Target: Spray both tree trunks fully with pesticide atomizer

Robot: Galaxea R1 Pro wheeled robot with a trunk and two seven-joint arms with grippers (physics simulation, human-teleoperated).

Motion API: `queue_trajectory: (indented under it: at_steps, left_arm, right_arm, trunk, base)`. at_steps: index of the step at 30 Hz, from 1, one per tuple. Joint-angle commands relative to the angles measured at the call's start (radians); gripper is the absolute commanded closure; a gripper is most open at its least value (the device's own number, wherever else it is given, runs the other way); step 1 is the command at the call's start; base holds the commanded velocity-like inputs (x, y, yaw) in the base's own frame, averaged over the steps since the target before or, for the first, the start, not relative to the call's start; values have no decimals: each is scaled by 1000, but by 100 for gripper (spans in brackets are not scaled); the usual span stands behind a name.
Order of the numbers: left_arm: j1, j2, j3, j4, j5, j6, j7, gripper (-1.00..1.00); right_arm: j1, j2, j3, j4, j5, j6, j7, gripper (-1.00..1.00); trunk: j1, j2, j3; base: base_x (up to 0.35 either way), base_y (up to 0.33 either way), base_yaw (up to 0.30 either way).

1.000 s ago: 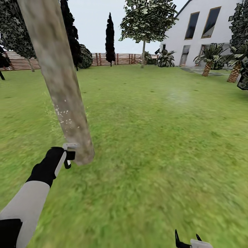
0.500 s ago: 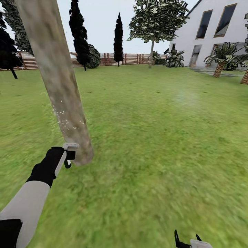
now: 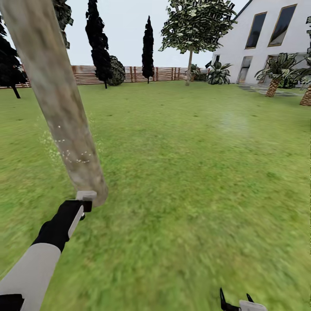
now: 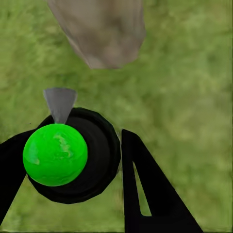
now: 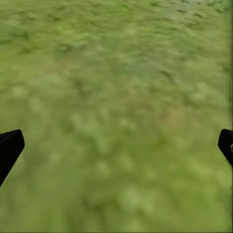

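Note:
A thick pale grey-beige tree trunk (image 3: pixel 60 103) leans up from the grass (image 3: pixel 185 172) at the left of the head view. Whitish-green pesticide specks (image 3: pixel 69 153) dot its lower part and drift just left of it. My left gripper (image 3: pixel 85 204) (image 4: pixel 87 145) is shut on the pesticide atomizer (image 3: pixel 86 195), which sits right at the trunk's base. In the left wrist view the atomizer (image 4: pixel 56 154) is a black round body with a bright green ball and a grey nozzle pointing at the trunk base (image 4: pixel 104 34). My right gripper (image 3: pixel 235 299) (image 5: pixel 116 145) hangs open over grass.
A second tall tree (image 3: pixel 189 65) with a thin bare trunk stands far off near the white house (image 3: pixel 268 47). Dark cypresses (image 3: pixel 148 47) line the brown slat fence (image 3: pixel 129 74). Small palms (image 3: pixel 273 84) and a broad-leaved bush (image 3: pixel 218 73) stand by the house. Open lawn stretches to the right.
The view turned left, then shifted, so the near trunk sits further left in the picture. My left gripper with the atomizer shows slightly lower. The specks have spread left of the trunk.

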Motion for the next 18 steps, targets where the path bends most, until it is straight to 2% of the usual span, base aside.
queue_trajectory:
  at_steps: [1,3,6,7,12,18]
  left_arm:
    - [32,-1,16,0,-3,-34,2,100]
    - [73,-4,53,-2,-3,-86,4,100]
    - [89,-1,110,0,-4,-108,4,100]
    - [90,-2,118,0,-4,-110,4,100]
    - [91,-11,123,-1,-4,-111,5,100]
    - [91,-8,124,-1,-6,-111,7,100]
  right_arm:
    - [0,0,0,0,0,0,0,-100]
    - [0,0,0,0,0,0,1,-100]
    - [0,1,1,0,0,0,1,-100]
    - [0,2,1,0,0,0,1,-100]
    - [0,4,1,0,0,0,1,-100]
    - [0,4,1,0,0,-1,1,-100]
  trunk:
    - [0,0,0]
    - [0,0,0]
    - [0,0,0]
    - [0,0,0]
    - [0,0,0]
    - [0,0,0]
  base:
    - [143,-246,0]
    - [222,-199,0]
    - [265,-175,0]
    - [277,-169,6]
    - [280,-168,223]
    - [280,-168,277]
